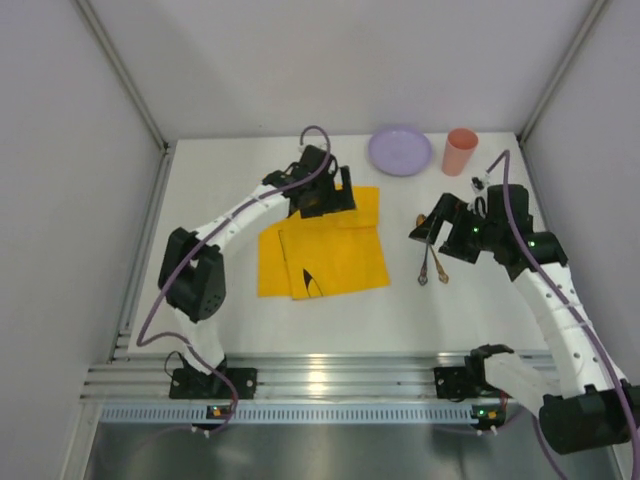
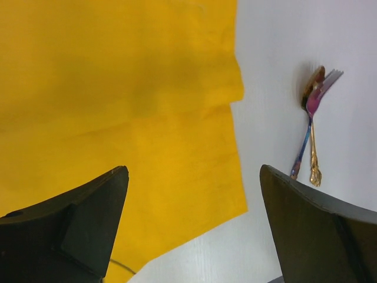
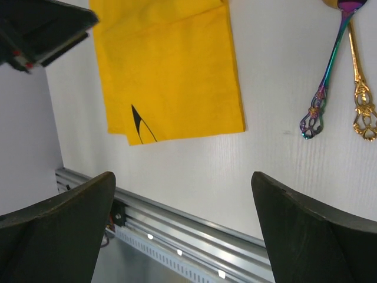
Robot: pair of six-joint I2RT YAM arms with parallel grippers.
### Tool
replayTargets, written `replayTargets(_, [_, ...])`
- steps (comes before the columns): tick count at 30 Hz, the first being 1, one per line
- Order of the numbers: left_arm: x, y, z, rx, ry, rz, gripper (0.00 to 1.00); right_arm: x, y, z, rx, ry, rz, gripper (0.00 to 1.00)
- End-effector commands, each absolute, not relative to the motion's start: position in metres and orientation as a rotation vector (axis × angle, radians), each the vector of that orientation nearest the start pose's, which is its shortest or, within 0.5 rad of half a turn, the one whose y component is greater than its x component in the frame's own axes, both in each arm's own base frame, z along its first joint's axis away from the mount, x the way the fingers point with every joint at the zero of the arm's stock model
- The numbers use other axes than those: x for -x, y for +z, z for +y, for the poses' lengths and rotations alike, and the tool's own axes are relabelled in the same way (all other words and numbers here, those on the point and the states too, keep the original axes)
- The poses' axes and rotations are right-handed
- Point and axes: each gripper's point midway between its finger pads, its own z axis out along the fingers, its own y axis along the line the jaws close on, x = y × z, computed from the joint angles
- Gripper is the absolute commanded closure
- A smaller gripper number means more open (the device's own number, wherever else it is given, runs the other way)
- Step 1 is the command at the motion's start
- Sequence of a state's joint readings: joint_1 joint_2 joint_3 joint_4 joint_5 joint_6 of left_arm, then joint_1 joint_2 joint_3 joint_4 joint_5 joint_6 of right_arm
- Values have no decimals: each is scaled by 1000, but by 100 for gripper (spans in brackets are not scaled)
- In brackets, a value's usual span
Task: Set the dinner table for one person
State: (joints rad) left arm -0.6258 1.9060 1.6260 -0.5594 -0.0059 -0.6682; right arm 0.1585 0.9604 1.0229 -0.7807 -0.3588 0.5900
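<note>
Plate (image 1: 400, 150) and cup (image 1: 460, 152) (both on dinner table (image 1: 330, 320)) appear only overhead.

We count one table (image 1: 340, 320), one yellow placemat (image 1: 325, 245), one plate (image 1: 400, 150) and one cup (image 1: 460, 152). We count two pieces of cutlery: one fork (image 3: 328, 68) and one gold piece (image 3: 357, 76). We count two arms: left arm (image 1: 235, 218), right arm (image 1: 555, 295).
</note>
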Motion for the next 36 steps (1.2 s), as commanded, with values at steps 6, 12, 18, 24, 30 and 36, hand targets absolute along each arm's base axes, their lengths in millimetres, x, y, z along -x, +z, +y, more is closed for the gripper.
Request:
replayTargets(6, [-398, 145, -138, 341, -323, 2413, 2, -300, 212, 158, -178, 902, 2383, 0])
replayTargets(12, [-392, 107, -102, 345, -235, 2492, 2, -355, 191, 181, -151, 908, 2455, 0])
replayTargets(18, [-394, 75, -104, 359, -298, 2557, 4, -374, 148, 207, -40, 832, 2565, 0])
replayTargets(24, [-401, 50, -102, 362, -305, 2618, 6, -374, 101, 219, 13, 743, 2682, 2])
replayTargets(30, [-407, 31, -100, 359, -313, 2658, 25, -376, 79, 220, 25, 706, 2719, 3])
replayTargets(36, [-404, 16, -106, 344, -354, 2693, 44, -373, 44, 227, 60, 682, 2778, 4])
